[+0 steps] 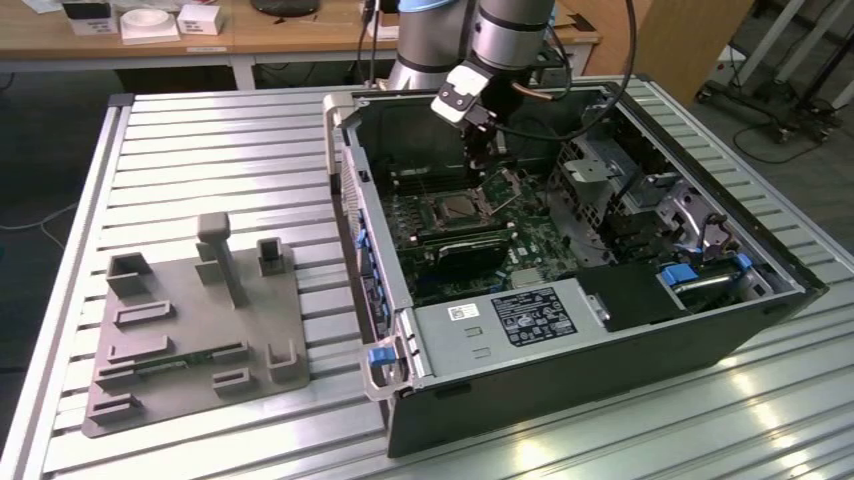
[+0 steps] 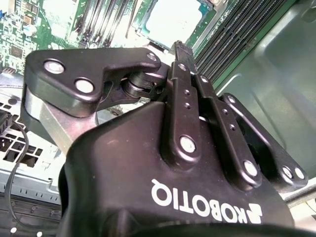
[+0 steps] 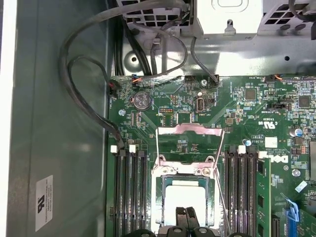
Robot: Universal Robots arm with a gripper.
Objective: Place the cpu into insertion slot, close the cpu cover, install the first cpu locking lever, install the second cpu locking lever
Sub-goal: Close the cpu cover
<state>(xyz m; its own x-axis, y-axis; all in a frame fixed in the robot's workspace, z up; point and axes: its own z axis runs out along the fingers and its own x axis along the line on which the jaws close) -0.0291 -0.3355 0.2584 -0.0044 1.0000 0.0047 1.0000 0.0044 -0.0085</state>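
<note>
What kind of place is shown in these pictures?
Probably a robotics lab or workshop: an open computer case lies on a slatted metal table, a robot arm reaches into it, and a wooden desk stands behind.

cpu [image 3: 184, 196]: small flat square chip with a silver-grey metal top. It lies flat, seated in the insertion slot and square to its rim. Bright top face in the second wrist view [image 2: 173, 19].
insertion slot [image 3: 158, 207]: square socket with a silver metal rim, on green circuit board. Occupied and uncovered.
cpu cover [image 3: 190, 129]: thin silver frame plate, swung open off the slot. Green board shows through its square opening. In the exterior view it stands tilted at the slot's 2 o'clock [image 1: 503, 183].
locking lever [image 3: 222, 197]: thin metal rod along one side of the slot, unlatched. In the exterior view it is at the slot's 3 o'clock.
</note>
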